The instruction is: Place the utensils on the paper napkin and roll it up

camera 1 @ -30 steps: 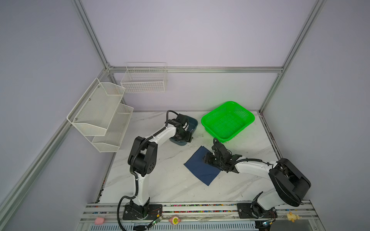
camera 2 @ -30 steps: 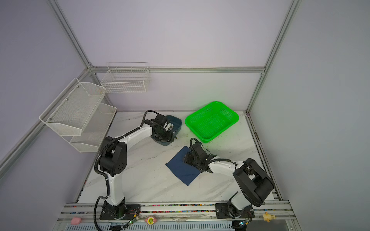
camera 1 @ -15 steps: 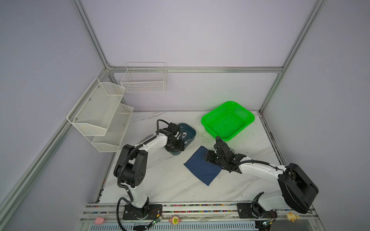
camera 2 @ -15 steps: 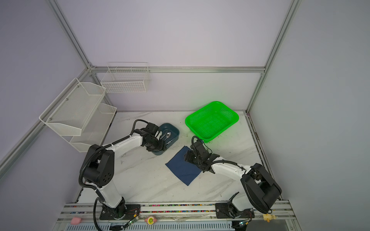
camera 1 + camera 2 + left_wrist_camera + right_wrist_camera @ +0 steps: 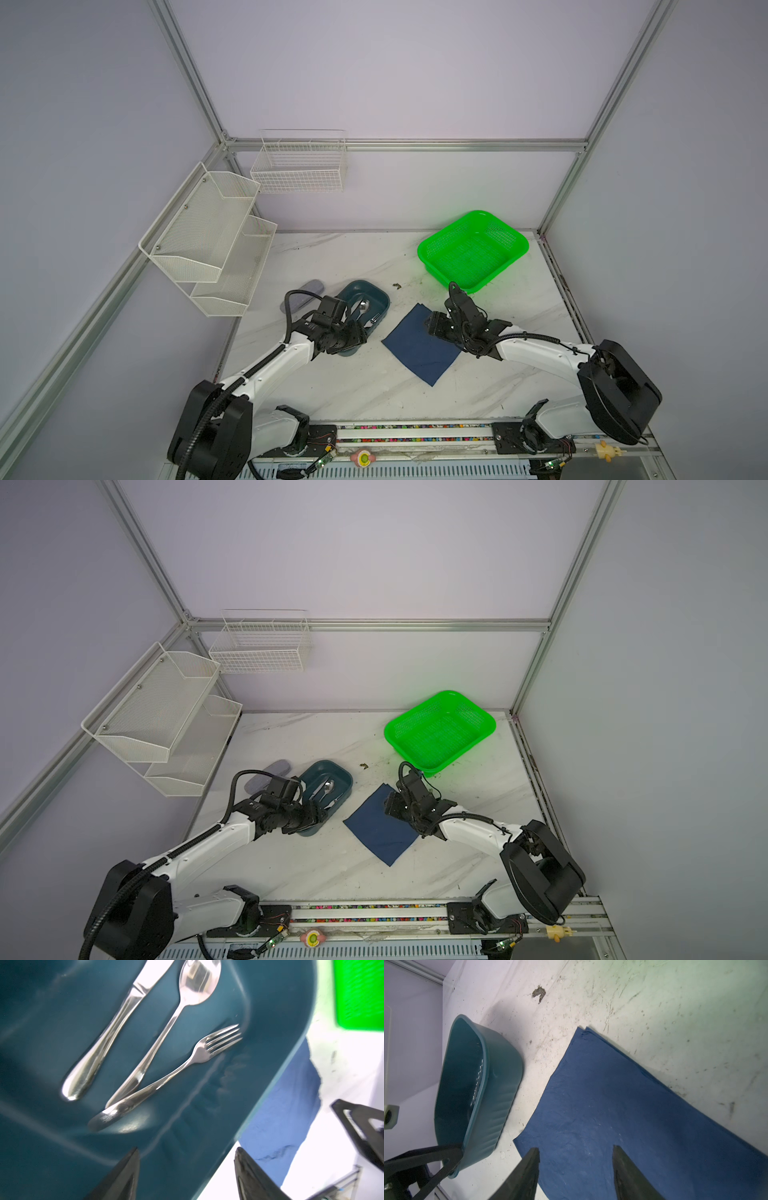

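Note:
The utensils, a knife, a spoon and a fork, lie inside the dark teal tray. My left gripper is open at the tray's near end. One finger is inside the tray wall and the other outside it. The navy paper napkin lies flat to the right of the tray. My right gripper hangs open low over the napkin's far right part, with nothing between its fingers.
A green basket stands at the back right. A grey oblong case lies left of the tray. White mesh shelves and a wire basket hang on the left and back walls. A dark speck lies beside the tray.
My left arm has drawn back toward the front, and the tray has come nearer with it, uncovering the grey case. The right gripper has shifted slightly over the napkin, which has not moved.

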